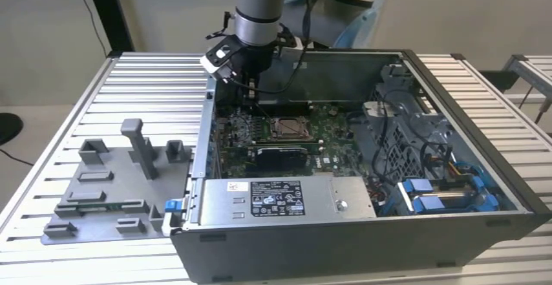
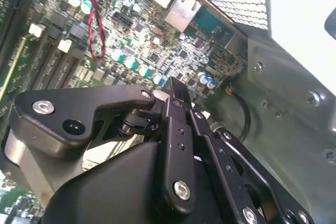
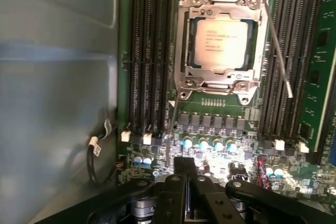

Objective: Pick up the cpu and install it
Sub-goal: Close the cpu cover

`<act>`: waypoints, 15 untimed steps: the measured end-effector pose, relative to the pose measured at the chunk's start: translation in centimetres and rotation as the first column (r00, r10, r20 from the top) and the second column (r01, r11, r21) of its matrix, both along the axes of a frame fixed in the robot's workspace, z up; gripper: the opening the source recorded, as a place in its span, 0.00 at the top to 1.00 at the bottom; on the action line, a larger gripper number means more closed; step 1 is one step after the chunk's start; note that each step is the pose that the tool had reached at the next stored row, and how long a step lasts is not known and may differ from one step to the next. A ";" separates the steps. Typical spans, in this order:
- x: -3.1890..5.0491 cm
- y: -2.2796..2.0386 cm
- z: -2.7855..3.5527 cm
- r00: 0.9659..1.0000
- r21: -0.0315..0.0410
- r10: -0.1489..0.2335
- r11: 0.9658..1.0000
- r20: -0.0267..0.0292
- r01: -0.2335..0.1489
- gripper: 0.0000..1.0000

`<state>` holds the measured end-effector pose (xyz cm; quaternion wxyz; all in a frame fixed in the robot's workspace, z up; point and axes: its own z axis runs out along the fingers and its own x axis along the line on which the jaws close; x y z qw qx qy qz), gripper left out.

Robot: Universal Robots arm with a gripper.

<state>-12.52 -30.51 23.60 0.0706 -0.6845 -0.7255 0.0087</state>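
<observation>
Plain beige wall (image 1: 52, 13) behind a ribbed aluminium table (image 1: 147, 78); a second table (image 1: 530, 65) of like build at the exterior view's right. Pale floor (image 1: 39, 120) at the exterior view's left, bearing a dark round form (image 1: 7, 128), possibly a chair base. Lighting even.

cpu (image 3: 219, 43) in socket (image 3: 182, 35), inside case (image 1: 345, 246)

In the first wrist view the pincer (image 3: 190, 163) is cut off by the picture's edge.
</observation>
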 end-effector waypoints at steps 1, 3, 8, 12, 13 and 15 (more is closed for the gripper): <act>-0.01 0.08 0.01 1.000 0.004 0.002 1.000 0.000 -0.002 1.00; -0.06 0.17 0.00 1.000 0.013 0.004 1.000 0.002 -0.004 1.00; -0.09 0.22 0.05 1.000 0.020 0.008 1.000 0.003 -0.008 1.00; 0.03 0.22 0.42 1.000 0.025 0.012 1.000 0.004 -0.012 1.00; 0.08 0.22 0.47 1.000 0.026 0.012 1.000 0.004 -0.012 1.00; 0.21 0.22 0.50 1.000 0.028 0.012 1.000 0.004 -0.012 1.00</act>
